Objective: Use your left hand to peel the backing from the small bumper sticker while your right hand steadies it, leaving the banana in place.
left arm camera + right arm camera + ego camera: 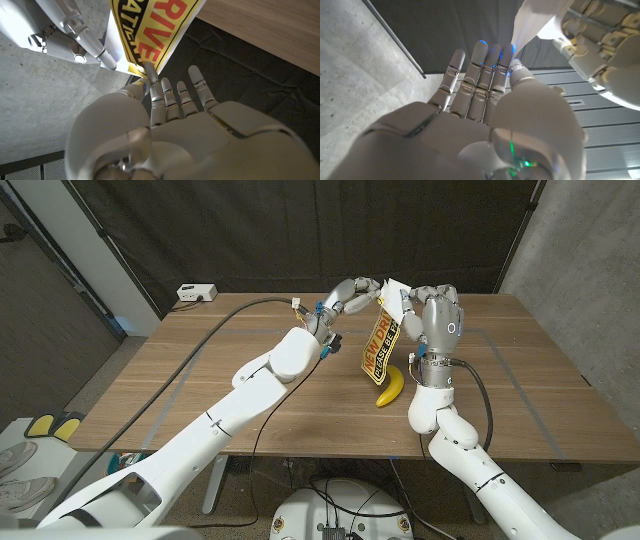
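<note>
— How much room have you got around you?

— Plenty. Both my hands are raised above the far middle of the wooden table (250, 395). Bare wood spreads toward 9 o'clock and 3 o'clock, and the near edge is well clear of me. A black cable (215, 320) runs across the left side to my left wrist, and a small white box (196, 292) sits at the far-left corner, well apart from my work.

— Which way does the sticker run?

— The bumper sticker (380, 345) hangs in the air, its long axis steep, the top leaning toward 1 o'clock and the bottom toward 7 o'clock. It is yellow with black and red lettering, the printed face toward the head camera. Its lower end hangs near the banana (390, 387), which lies on the table just below, its length running from 1 o'clock to 7 o'clock.

— And where does it sit against your fingers?

— My left hand (350, 297) reaches to the upper end from the 10 o'clock side, where a white flap (394, 288) sticks up; I cannot tell whether it is backing. My right hand (435, 315) stands just beside the sticker's upper edge at 3 o'clock, thumb and fingertip pinching the white sheet (532, 22), the other fingers (487, 65) straight and close together.
</note>
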Available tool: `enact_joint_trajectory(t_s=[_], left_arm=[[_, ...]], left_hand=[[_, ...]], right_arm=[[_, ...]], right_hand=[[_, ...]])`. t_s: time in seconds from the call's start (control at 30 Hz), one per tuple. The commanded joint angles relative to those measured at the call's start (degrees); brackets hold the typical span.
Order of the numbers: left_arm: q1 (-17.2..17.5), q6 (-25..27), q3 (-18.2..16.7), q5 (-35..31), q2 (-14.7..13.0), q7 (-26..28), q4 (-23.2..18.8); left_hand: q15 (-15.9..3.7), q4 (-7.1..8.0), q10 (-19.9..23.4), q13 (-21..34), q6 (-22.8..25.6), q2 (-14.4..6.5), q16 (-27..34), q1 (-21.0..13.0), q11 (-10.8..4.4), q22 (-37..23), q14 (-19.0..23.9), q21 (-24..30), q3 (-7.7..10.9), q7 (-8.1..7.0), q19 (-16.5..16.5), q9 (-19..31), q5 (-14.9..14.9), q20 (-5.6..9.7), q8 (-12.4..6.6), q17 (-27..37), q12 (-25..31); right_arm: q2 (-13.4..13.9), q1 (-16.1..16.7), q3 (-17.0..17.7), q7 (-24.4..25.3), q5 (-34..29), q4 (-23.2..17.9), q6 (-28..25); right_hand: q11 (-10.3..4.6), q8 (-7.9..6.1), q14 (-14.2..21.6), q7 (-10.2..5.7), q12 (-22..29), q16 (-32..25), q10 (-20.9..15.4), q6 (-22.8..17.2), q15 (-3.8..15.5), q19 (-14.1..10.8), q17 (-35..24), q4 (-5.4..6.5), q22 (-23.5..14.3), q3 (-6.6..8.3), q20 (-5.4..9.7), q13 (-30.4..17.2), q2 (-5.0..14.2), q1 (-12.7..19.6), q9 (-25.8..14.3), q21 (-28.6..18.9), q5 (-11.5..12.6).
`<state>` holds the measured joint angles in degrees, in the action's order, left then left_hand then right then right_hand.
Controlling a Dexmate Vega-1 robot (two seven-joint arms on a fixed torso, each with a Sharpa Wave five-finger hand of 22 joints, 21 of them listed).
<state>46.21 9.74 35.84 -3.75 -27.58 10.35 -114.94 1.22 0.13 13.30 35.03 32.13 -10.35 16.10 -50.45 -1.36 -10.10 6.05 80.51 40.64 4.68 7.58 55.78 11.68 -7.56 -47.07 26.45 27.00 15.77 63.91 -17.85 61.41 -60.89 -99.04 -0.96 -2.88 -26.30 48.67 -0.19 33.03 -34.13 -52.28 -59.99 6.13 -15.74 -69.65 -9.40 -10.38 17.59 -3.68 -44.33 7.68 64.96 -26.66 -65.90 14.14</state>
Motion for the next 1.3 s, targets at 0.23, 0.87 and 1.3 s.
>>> enact_joint_trajectory(t_s=[0.23,0.87,1.3], left_arm=[[6.26,4.26,-2.49,0.81,-0.91,5.19,-3.92],[11.53,1.04,-5.97,4.74,1.10,7.96,-3.24],[5.85,1.22,-7.93,17.62,1.33,-5.27,2.19]], left_hand=[[-0.30,-0.56,0.35,0.05,-0.01,-0.23,-0.15,0.26,-0.51,-0.25,0.07,-0.06,0.72,-0.14,0.06,0.27,0.50,0.11,-0.87,0.35,-0.28],[-0.61,-2.18,2.35,-0.26,4.56,2.45,-0.71,1.51,-0.27,-0.32,1.28,-0.21,0.33,-1.35,0.56,-1.95,1.12,-0.13,-2.37,-0.03,0.20],[5.61,-0.24,-7.25,-4.65,-16.58,15.12,-3.95,23.48,7.72,-1.02,-4.63,-5.39,-15.91,3.34,9.61,-22.41,-1.59,-4.45,22.91,-3.36,-4.83]], right_arm=[[-24.76,-3.10,22.00,2.58,-17.44,9.56,21.16],[-29.45,-6.67,27.35,2.58,-21.96,13.09,25.81],[-29.87,-6.36,28.18,2.58,-23.50,12.68,30.54]], right_hand=[[0.13,-1.53,0.91,0.45,1.09,-1.12,-0.74,-0.09,5.27,-0.79,-0.53,0.12,0.03,1.40,-0.18,-1.96,-1.09,-0.15,-1.83,-0.38,1.42],[0.09,-3.47,0.66,0.57,2.06,-2.43,-0.90,0.77,5.25,-1.19,-0.72,0.44,0.06,2.65,-0.07,-4.89,-1.82,-0.77,-4.39,-0.41,3.20],[-0.18,-4.43,0.32,0.22,2.31,-3.12,-0.66,0.98,5.42,-1.22,-0.77,0.59,0.06,3.32,0.07,-6.23,-2.13,-1.23,-5.53,-0.37,3.98]])
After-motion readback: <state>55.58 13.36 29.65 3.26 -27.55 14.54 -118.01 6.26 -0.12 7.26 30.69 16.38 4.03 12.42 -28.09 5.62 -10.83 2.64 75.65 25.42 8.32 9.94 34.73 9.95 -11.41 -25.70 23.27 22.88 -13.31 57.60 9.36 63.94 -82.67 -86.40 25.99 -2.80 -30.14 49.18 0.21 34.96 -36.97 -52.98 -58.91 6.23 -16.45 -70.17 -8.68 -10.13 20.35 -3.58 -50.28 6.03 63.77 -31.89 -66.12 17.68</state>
